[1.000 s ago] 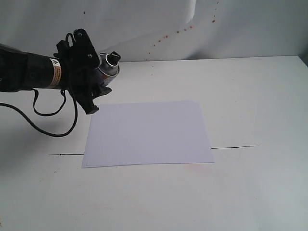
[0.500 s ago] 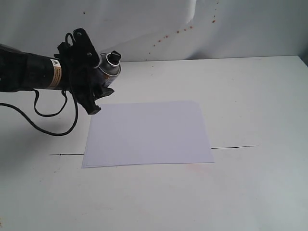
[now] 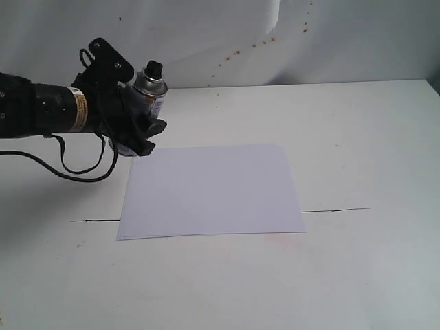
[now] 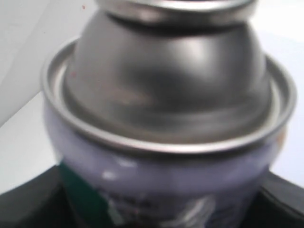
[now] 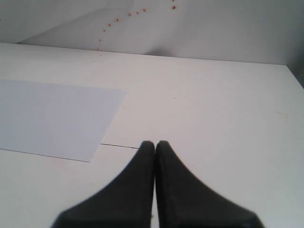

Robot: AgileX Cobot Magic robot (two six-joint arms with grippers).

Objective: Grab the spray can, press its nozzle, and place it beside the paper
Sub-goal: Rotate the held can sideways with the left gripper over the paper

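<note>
The silver spray can [image 3: 150, 93] is held nearly upright in the air above the paper's far left corner, its black nozzle [image 3: 152, 68] on top. My left gripper [image 3: 142, 125] is shut on the can's lower body, the arm reaching in from the left. The left wrist view is filled by the can's domed top [image 4: 166, 80] and label, with dark finger edges at the lower corners. The white paper [image 3: 212, 189] lies flat on the table and shows in the right wrist view too, as paper [image 5: 52, 116]. My right gripper [image 5: 155, 145] is shut and empty above bare table; it is outside the exterior view.
The white table [image 3: 357, 137] stretches right of the paper, with a thin dark line [image 3: 335, 210] running across it. A white wall with small red specks [image 3: 237, 51] backs the table. A black cable [image 3: 75, 175] loops under the left arm.
The left gripper has turned the can from tilted toward the camera to nearly upright, above the paper's far left corner.
</note>
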